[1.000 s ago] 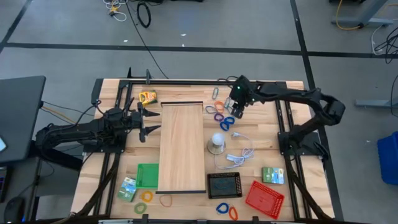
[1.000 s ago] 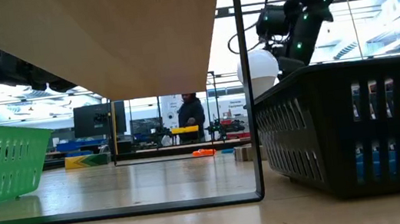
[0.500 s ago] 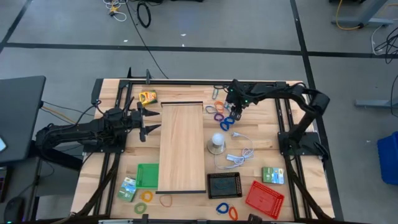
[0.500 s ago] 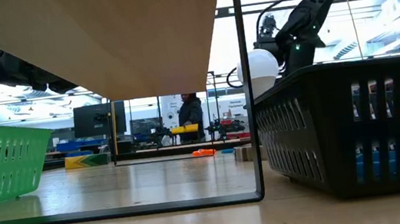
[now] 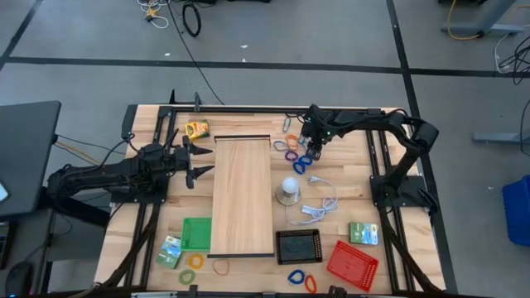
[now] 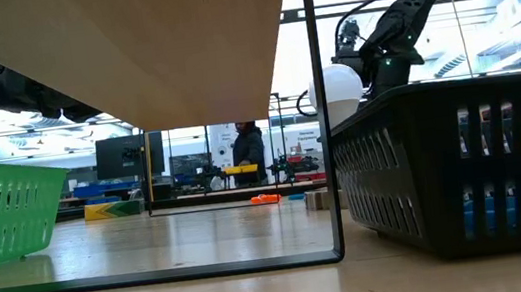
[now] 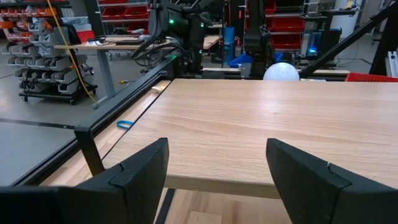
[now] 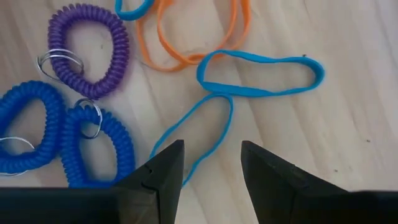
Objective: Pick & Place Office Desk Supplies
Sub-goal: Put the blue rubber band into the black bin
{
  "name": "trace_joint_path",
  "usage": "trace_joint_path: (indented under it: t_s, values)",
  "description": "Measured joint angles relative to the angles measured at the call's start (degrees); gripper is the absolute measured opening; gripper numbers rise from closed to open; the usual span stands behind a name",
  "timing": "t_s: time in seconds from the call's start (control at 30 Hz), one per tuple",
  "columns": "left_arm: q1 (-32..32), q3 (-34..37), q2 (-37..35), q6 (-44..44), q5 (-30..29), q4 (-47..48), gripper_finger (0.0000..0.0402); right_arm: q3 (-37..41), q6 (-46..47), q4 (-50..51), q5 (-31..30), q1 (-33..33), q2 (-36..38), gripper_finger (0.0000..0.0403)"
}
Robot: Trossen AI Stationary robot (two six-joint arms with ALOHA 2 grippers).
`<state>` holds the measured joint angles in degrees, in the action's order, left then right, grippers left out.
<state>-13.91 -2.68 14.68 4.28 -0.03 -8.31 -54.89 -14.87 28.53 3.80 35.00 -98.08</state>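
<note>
Right gripper [image 8: 210,163] low over the loop cluster [image 5: 296,151] at the table's far right, fingers parted, nothing held; a thin blue band [image 8: 249,81] twisted into a figure eight lies between and just past the fingertips, orange bands [image 8: 186,37] behind it, a purple coil [image 8: 90,46] and two blue coils [image 8: 62,152] with metal rings beside. Left gripper [image 7: 217,171] waits wide open and empty at the long wooden board [image 5: 243,194] edge. White ball [image 5: 289,187] and a white cable [image 5: 319,207] lie nearby; black tray [image 5: 298,246], red tray [image 5: 352,263], green tray [image 5: 197,233] along the near side. No legible writing
</note>
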Motion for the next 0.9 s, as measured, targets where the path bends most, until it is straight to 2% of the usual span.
trace_joint_path:
  t_s: [0.37, 0.5, 0.67, 0.9]
  values:
    - [0.0, 0.0, 0.0, 0.0, 0.0, 0.1, 0.0273, -0.1, 0.1, 0.1, -0.3, -0.4, -3.4, 0.0160]
    - [0.0, 0.0, 0.0, 0.0, 0.0, 0.1, 0.0273, -0.2, 2.0, 0.3, -1.6, -0.5, -3.4, 0.0115]
    - [0.0, 0.0, 0.0, 0.0, 0.0, 0.1, 0.0273, -0.2, 2.6, 0.9, -2.7, -0.4, -3.5, 0.0016]
    - [0.0, 0.0, 0.0, 0.0, 0.0, 0.1, 0.0273, 0.1, 2.8, 2.3, -6.6, -1.9, -2.4, 0.0004]
